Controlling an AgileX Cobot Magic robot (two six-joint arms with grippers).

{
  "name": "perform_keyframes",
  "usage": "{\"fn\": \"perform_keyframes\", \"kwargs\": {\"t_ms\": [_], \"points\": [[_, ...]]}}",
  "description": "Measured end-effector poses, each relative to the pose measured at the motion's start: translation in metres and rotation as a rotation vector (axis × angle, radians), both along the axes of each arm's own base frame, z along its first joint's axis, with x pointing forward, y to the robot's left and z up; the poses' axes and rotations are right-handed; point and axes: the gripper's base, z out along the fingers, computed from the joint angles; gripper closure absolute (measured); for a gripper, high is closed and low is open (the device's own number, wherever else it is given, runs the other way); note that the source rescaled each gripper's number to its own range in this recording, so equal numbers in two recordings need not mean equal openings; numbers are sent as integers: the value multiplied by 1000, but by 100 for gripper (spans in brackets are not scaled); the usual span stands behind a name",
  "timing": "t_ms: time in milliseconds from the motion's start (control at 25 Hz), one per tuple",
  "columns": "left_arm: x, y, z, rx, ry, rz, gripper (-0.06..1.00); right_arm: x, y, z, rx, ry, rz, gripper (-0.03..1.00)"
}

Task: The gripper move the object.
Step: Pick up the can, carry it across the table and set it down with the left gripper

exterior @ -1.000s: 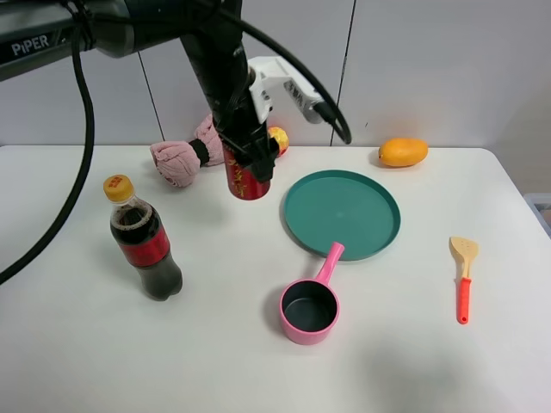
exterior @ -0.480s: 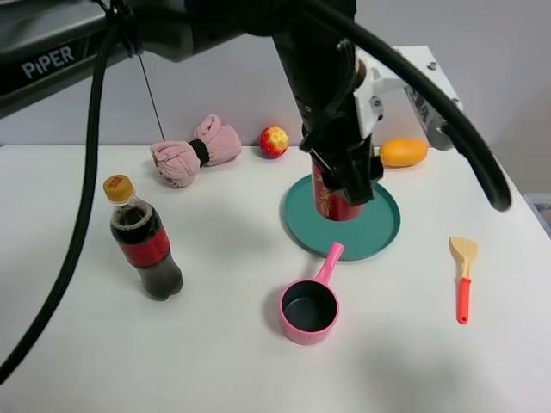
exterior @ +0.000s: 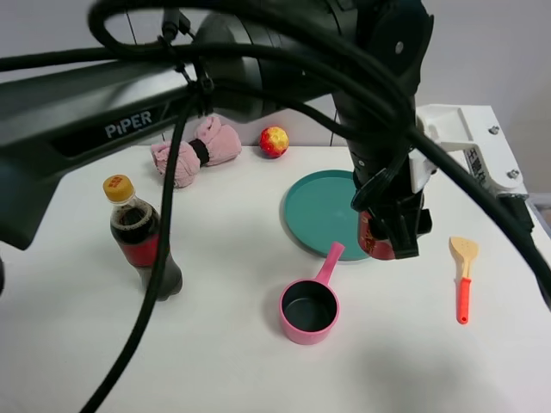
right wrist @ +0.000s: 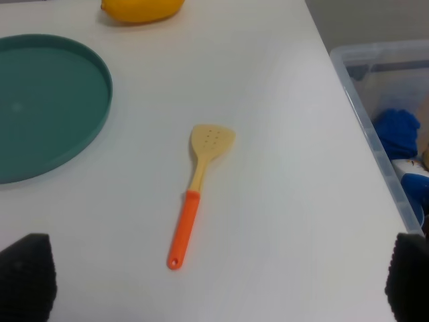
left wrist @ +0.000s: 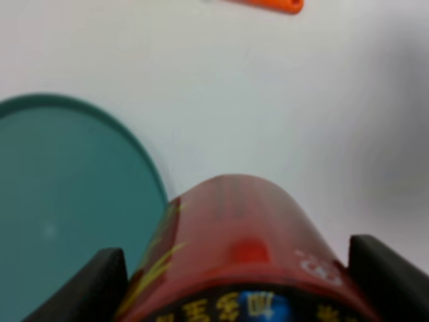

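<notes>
While it is clamped between the two black fingers [left wrist: 100, 285] of the left claw [exterior: 389, 234], the small red drink can with yellow lettering [exterior: 370, 241] is seen upright at the right-hand rim of the round teal plate [exterior: 320, 211], on the side facing the spatula with pale blade and orange handle [exterior: 463, 277]. The can's base is held clear of the white surface [exterior: 215, 353]. The claw is carried by the large black arm marked "PIPER" [exterior: 129, 120], which is draped in thick black cables and is reached across the middle. The right claw [right wrist: 218, 272] is shown spread wide, with nothing between its dark fingertips and the spatula lying in its view. A pink saucepan with a dark inside [exterior: 308, 310] is set just in front of the plate, its handle pointed at the rim. A cola bottle with yellow cap [exterior: 142, 249] is stood well to the left. A pink bundled cloth [exterior: 185, 155] and a red-and-yellow fruit [exterior: 274, 140] are laid at the back. A yellow mango [right wrist: 142, 8] is caught beyond the plate.
</notes>
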Motion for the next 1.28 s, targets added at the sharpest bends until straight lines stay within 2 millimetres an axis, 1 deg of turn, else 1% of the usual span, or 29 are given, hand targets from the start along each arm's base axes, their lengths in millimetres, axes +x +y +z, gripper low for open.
{"fn": "perform_keyframes", "kwargs": {"t_ms": [160,240,480,880,1080,1280], "points": [[0,-9,-22,17,37,-53,93,0,0,0,0,0,0,-3],[2,-13,-36,32,43,-84,93,0,0,0,0,0,0,-3],[8,-24,-75,77,12,-186,93,0,0,0,0,0,0,-3],[12,-33,-123,114,40,-197,93,0,0,0,0,0,0,-3],[13,-33,-139,138,66,-181,93,0,0,0,0,0,0,-3],[14,-33,-142,137,68,-172,93,0,0,0,0,0,0,-3]]}}
